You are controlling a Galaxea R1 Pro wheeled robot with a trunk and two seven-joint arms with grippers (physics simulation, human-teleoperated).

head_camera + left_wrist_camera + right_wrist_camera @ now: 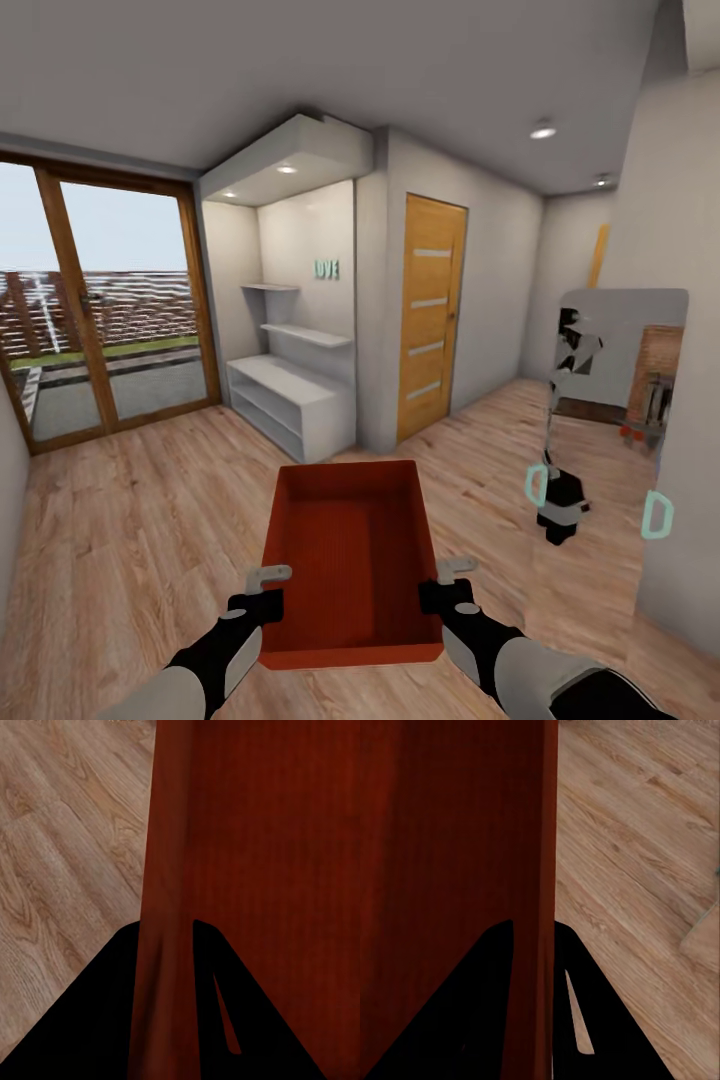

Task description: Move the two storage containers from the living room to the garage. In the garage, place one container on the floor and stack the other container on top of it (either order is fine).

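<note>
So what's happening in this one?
The robot is carrying one orange-red storage container in front of it, held off the wood-plank floor. The left gripper pinches the tub's left wall and the right gripper the right wall. It stands in a room with a wooden door and white shelves ahead.

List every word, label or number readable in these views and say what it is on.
"LOVE": pale green letters on the white alcove wall, above the shelves. Small, slightly blurred.
No text on the container, door or floor.
</note>
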